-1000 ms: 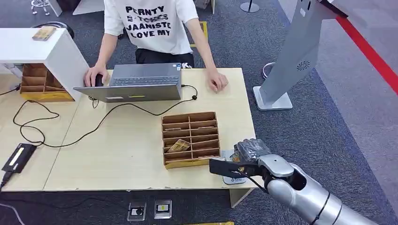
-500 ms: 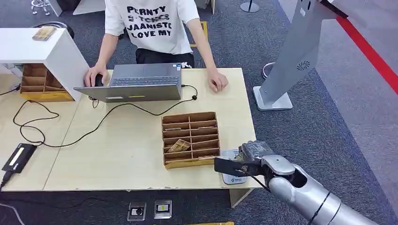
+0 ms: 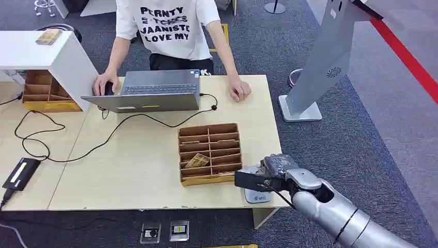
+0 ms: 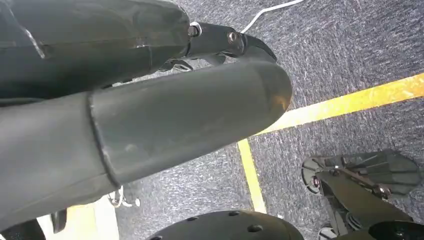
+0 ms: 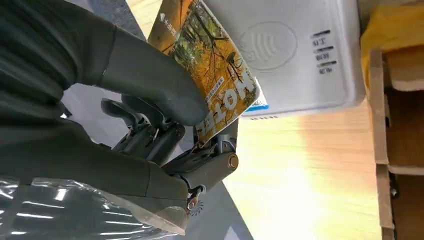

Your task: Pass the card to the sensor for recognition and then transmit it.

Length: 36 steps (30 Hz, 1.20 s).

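Broadly, you are looking down on a pale wooden surface (image 3: 139, 165), and everything below is placed against the cardboard organiser (image 3: 209, 153) that sits on it. Beyond the organiser, at the far edge, a person (image 3: 168, 31) in a white printed shirt sits with one hand on a mouse and the other resting flat on the wood. Off to the organiser's far right, on the carpet, stands a grey kiosk (image 3: 325, 62). Between the person and the organiser you have an open grey laptop (image 3: 150, 91), its black cable trailing away to the left. A second cardboard organiser (image 3: 44, 93) sits well to the left under a white shelf. Just beside the landmark organiser's near right corner lies the white card sensor (image 5: 295, 55), touching or almost touching its wall. Your right robot hand (image 3: 271, 174) reaches in over that sensor, thumb and fingers (image 5: 155, 80) clamped on the card (image 5: 217, 70), an autumn-leaf printed one held tilted above the sensor's face; whether its edge touches the sensor you probably cannot settle from these angles. Your left robot hand (image 4: 150, 115) hangs over the carpet, and it is open and empty.
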{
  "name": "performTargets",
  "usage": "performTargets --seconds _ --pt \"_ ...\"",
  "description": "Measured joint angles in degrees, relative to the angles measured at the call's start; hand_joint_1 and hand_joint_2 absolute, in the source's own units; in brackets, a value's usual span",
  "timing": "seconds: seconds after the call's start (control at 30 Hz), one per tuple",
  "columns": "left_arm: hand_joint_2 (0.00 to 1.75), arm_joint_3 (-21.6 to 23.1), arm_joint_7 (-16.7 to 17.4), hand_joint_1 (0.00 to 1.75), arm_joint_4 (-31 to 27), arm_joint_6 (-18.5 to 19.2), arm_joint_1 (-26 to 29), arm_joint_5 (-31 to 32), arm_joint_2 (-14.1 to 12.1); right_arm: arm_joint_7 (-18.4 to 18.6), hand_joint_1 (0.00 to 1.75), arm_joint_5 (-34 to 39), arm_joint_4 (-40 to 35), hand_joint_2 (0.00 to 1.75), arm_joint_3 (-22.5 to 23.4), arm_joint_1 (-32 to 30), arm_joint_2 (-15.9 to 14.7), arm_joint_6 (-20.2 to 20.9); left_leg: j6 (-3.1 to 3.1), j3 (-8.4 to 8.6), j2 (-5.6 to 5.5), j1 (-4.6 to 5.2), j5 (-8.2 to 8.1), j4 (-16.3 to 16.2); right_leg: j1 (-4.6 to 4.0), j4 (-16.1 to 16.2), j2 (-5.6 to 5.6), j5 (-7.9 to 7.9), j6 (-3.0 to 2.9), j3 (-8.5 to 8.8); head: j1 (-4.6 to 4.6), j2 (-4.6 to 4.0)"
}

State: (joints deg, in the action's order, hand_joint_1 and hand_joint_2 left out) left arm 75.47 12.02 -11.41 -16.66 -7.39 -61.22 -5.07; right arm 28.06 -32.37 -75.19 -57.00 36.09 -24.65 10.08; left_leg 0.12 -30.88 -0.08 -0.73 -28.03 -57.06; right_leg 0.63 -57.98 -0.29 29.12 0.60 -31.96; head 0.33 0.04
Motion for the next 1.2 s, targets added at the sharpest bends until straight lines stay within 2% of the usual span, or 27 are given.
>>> performTargets --seconds 0.23,0.73,1.2 --pt "0.00 0.00 0.00 0.00 0.00 0.02 -0.02 0.20 0.00 -0.26 1.75 0.04 2.71 1.75 -0.02 0.70 1.29 -0.81 0.00 0.00 0.00 0.00 0.00 0.00 0.00 0.00 0.00 0.00 0.00 0.00 0.00 0.00" --pt "0.00 0.00 0.00 0.00 0.00 0.09 -0.03 0.33 0.00 -0.11 1.75 0.02 3.60 1.75 -0.02 0.95 1.94 -1.16 0.00 0.00 0.00 0.00 0.00 0.00 0.00 0.00 0.00 0.00 0.00 0.00 0.00 0.00" --pt "0.00 0.00 0.07 0.00 0.00 0.24 -0.02 -0.26 0.00 0.57 1.75 0.44 4.57 1.75 -1.51 1.37 4.63 -1.25 0.00 0.00 0.00 0.00 0.00 0.00 0.00 0.00 0.00 0.00 0.00 0.00 0.00 0.00"
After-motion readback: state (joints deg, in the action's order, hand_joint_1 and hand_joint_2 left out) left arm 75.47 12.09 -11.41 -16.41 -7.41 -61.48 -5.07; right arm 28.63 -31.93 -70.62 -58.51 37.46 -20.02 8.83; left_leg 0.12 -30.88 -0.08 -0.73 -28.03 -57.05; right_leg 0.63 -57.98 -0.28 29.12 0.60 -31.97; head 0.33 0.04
